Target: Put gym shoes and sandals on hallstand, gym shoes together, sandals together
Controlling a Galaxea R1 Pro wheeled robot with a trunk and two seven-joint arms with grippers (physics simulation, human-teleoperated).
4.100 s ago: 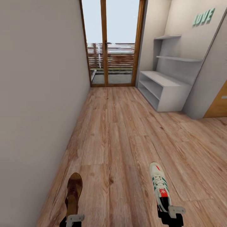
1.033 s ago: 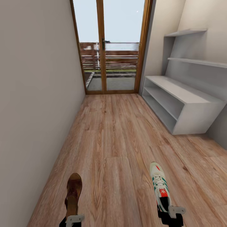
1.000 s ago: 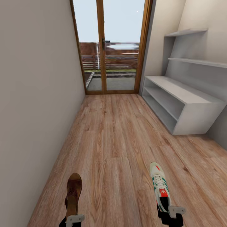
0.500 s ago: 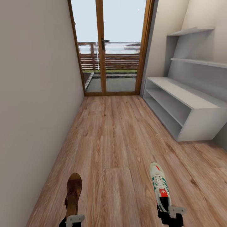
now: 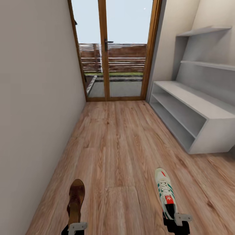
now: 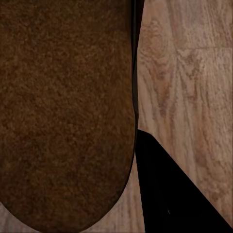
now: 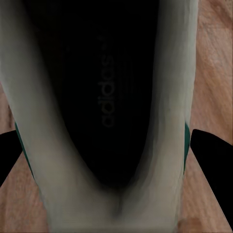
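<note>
My left gripper (image 5: pixel 76 226) at the bottom edge of the head view is shut on the heel of a dark brown sandal (image 5: pixel 75 198), carried above the corridor floor (image 5: pixel 120 143) with its toe pointing ahead. My right gripper (image 5: pixel 176 220) is shut on the heel of a white gym shoe (image 5: pixel 164 190) with green stripes and a red tongue. In the left wrist view the sandal (image 6: pixel 63 111) lies beside a black finger (image 6: pixel 170 194). The right wrist view looks into the gym shoe (image 7: pixel 107 116), with black fingers (image 7: pixel 213 155) on either side. The white-grey hallstand (image 5: pixel 199 106) stands ahead on the right, its shelf levels bare.
A wood-framed glass door (image 5: pixel 112 52) closes the corridor's far end. A plain wall (image 5: pixel 32 98) runs along the left. Floating shelves (image 5: pixel 204 31) hang above the hallstand. Open plank floor lies between me and the rack.
The camera has travelled forward down the corridor, so the door and hallstand look larger and nearer. Both grippers keep their shoes in the same pose.
</note>
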